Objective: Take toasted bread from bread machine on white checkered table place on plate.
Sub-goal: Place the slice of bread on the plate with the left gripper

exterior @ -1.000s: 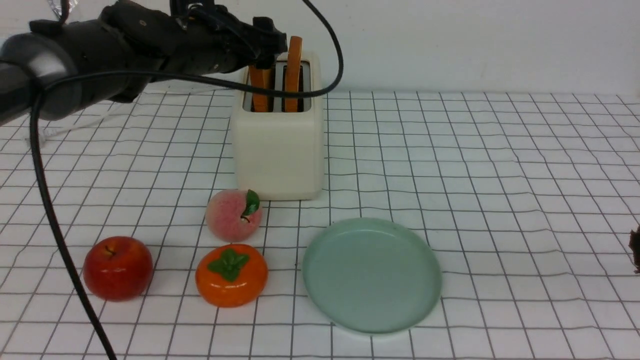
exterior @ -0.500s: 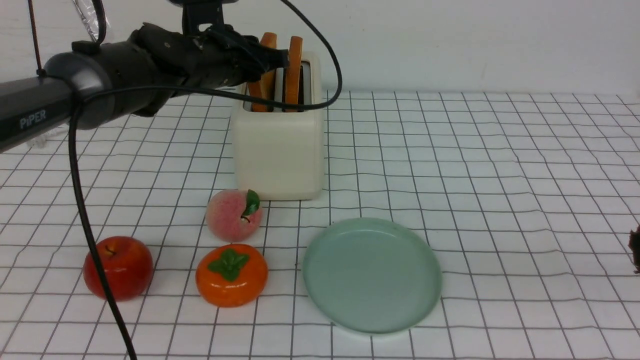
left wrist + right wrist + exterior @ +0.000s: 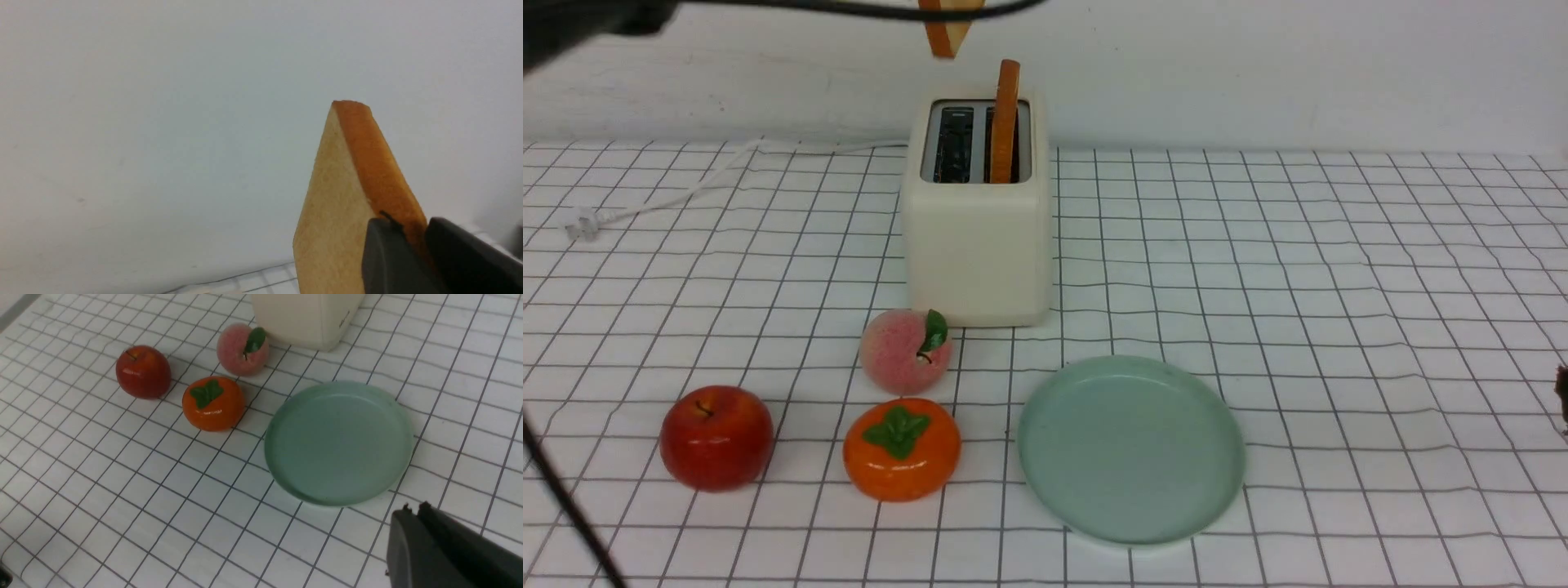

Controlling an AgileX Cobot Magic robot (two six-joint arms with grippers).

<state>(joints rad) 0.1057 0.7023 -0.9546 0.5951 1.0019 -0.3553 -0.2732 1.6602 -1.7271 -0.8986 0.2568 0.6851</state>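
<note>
In the front view the lifted slice of toast (image 3: pixel 944 34) is cut by the upper edge; only its lower corner is seen. The second slice (image 3: pixel 1005 122) is half hidden inside the toaster (image 3: pixel 976 245). Of the right gripper (image 3: pixel 414 508) only the tips are shown in its wrist view.

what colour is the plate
Pale mint green; the plate shows best in the right wrist view.

shows one toasted bread slice (image 3: pixel 945 36) hanging above the bread machine (image 3: pixel 977 245), the other slice (image 3: pixel 1004 118) upright in its right slot, plate (image 3: pixel 1131 449) nearby on the bench (image 3: pixel 1339 286).
</note>
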